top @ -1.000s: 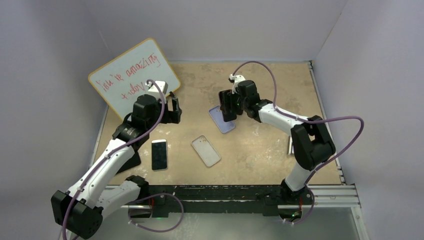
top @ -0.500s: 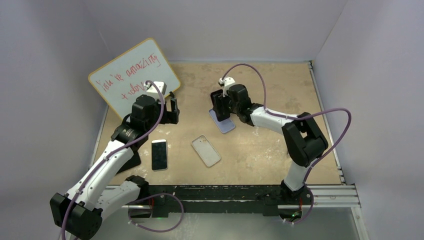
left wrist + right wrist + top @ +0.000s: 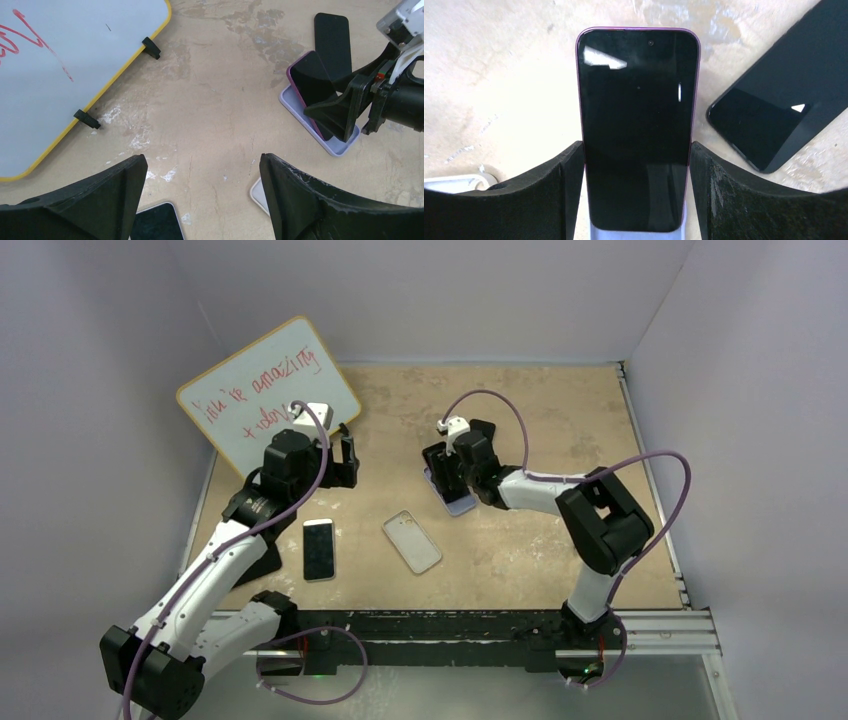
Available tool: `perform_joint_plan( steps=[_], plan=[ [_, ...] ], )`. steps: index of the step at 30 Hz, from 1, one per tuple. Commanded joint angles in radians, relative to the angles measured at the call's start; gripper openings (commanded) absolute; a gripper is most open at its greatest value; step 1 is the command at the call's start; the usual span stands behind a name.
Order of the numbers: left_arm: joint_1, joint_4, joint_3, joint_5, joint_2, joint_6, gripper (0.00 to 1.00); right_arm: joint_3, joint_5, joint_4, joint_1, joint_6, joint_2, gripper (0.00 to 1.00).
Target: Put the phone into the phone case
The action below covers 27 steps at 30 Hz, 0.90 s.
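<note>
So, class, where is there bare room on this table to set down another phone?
Free: the back right of the table, and the strip between whiteboard and right gripper. Crowded: the middle, around the purple phone, lilac case and clear case.

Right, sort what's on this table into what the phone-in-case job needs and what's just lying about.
In the job:
purple phone, held in the right gripper
lavender case under it

Lying about:
whiteboard
white-edged phone
pale spare case
black phone
</note>
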Motion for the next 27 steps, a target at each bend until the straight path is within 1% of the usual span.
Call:
perform_joint_plan(
  steps=[1,7,10,13,17,19,22,27],
  plan=[
    [-0.002,0.019,-0.005,-0.003,-0.001,0.002,0.87,-0.031,0.043,0.003,0.019,0.017,-0.053,0.34],
    [-0.002,0.022,-0.008,0.0,-0.001,-0.001,0.87,-0.061,0.096,-0.054,0.045,0.073,-0.102,0.34],
    [-0.002,0.024,-0.008,0.007,0.003,-0.002,0.87,-0.06,0.135,-0.109,0.051,0.108,-0.116,0.34],
    [-0.002,0.023,-0.009,0.019,0.01,-0.007,0.87,-0.074,0.144,-0.153,0.054,0.142,-0.145,0.4],
    [-0.002,0.03,-0.01,0.038,0.021,-0.016,0.87,-0.11,0.139,-0.17,0.054,0.179,-0.173,0.46],
    [-0.002,0.038,-0.01,0.051,0.029,-0.024,0.87,-0.125,0.131,-0.176,0.054,0.187,-0.183,0.54],
    [-0.002,0.047,-0.005,0.088,0.052,-0.048,0.87,-0.129,0.119,-0.195,0.055,0.198,-0.203,0.63],
    [-0.002,0.085,0.002,0.165,0.104,-0.14,0.86,-0.132,0.106,-0.236,0.055,0.218,-0.256,0.68]
  ],
)
